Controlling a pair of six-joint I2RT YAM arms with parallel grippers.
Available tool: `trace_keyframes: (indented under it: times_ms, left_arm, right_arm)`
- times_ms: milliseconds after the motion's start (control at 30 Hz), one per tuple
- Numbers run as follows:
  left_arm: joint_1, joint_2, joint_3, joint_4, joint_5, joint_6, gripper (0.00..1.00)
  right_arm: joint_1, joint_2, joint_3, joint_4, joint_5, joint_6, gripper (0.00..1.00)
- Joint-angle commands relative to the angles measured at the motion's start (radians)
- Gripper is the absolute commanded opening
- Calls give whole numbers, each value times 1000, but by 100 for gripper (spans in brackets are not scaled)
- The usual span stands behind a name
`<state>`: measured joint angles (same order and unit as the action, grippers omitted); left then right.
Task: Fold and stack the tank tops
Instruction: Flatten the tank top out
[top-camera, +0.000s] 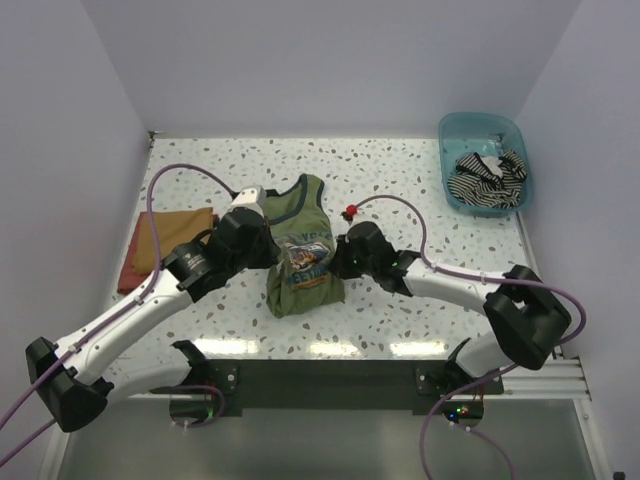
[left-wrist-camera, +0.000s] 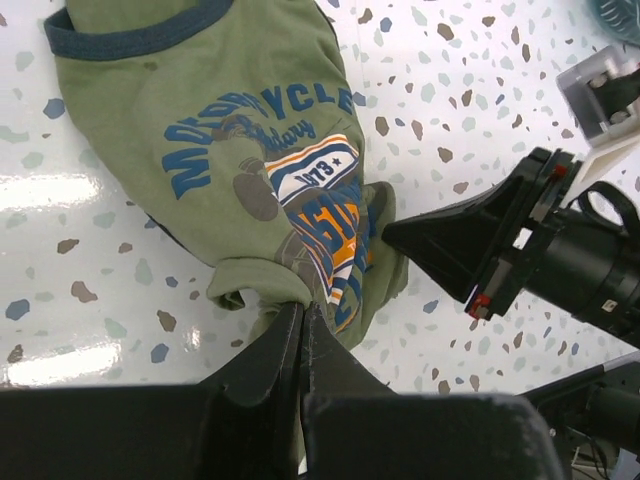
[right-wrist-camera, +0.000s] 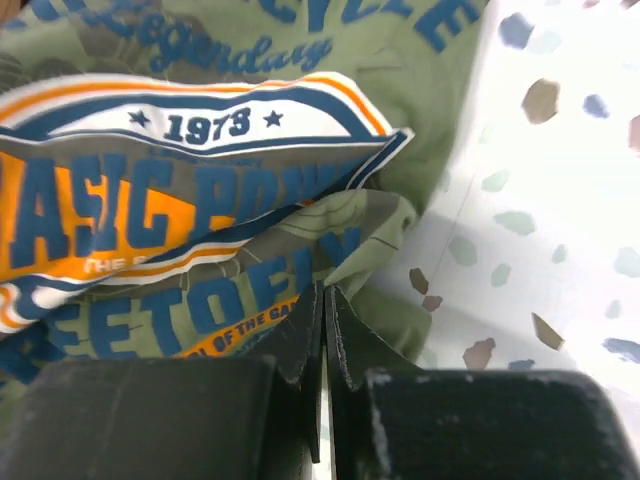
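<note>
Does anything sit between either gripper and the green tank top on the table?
Nothing visible does. The left gripper and the right gripper both have their jaws shut right at the green tank top, with the tips touching its bunched, printed fabric from opposite sides.

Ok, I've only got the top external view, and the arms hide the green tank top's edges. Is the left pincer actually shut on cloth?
Observer: Yes, the left wrist view shows the left pincer shut on a bunched fold of the green tank top.
Operator: And the right one?
Observer: The right pincer is shut, tips against a green fold; whether cloth is pinched, I cannot tell.
Operator: Can you read the print?
Observer: Up close, the chest print shows 1973 between two stars.
</note>
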<state>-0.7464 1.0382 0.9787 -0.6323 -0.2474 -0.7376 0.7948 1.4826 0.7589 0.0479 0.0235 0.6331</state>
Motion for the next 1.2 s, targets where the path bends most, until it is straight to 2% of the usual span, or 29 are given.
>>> trace_keyframes:
  times_ms: [0,67,200,400,500,533,600,700,733,767,833,967,1067,1133,1167]
  left_arm:
    - [15,8,110,-50,-49,69,0]
    - [25,20,152,-66,-37,107,0]
    - [42,83,341,-134,33,182,0]
    - [44,134,554,-240,76,256,0]
    - [62,132,591,-251,60,253,0]
    - [85,134,586,-245,109,251,0]
    - [195,141,540,-206,198,256,0]
    - [324,167,424,-117,307,261,0]
    - [355,178,387,-84,421,254,0]
    - [411,201,297,-1,472,230,0]
    - [447,230,211,77,577,201,0]
    - [476,299,53,189,669,143,0]
    - [478,287,-41,261,686,121,0]
    - [478,287,-58,260,680,126,0]
    - [478,280,-70,267,677,124,0]
  right_arm:
    - [-5,-85,136,-127,125,-13,0]
    - [-9,-117,239,-192,179,-47,0]
    - [-52,-186,394,-356,253,-90,0]
    - [-131,-363,585,-480,347,-153,0]
    - [-150,-317,710,-537,409,-203,0]
    - [-164,-291,739,-546,403,-210,0]
    - [-221,-239,799,-542,379,-213,0]
    - [-322,-67,879,-566,301,-185,0]
    - [-344,46,913,-582,249,-176,0]
    - [-361,115,983,-598,234,-173,0]
    - [-387,280,1045,-629,213,-161,0]
    - [-405,482,1201,-680,171,-154,0]
    - [-414,583,1281,-749,161,-162,12]
    - [-416,575,1266,-757,138,-162,28]
    - [-414,523,1196,-741,130,-156,35]
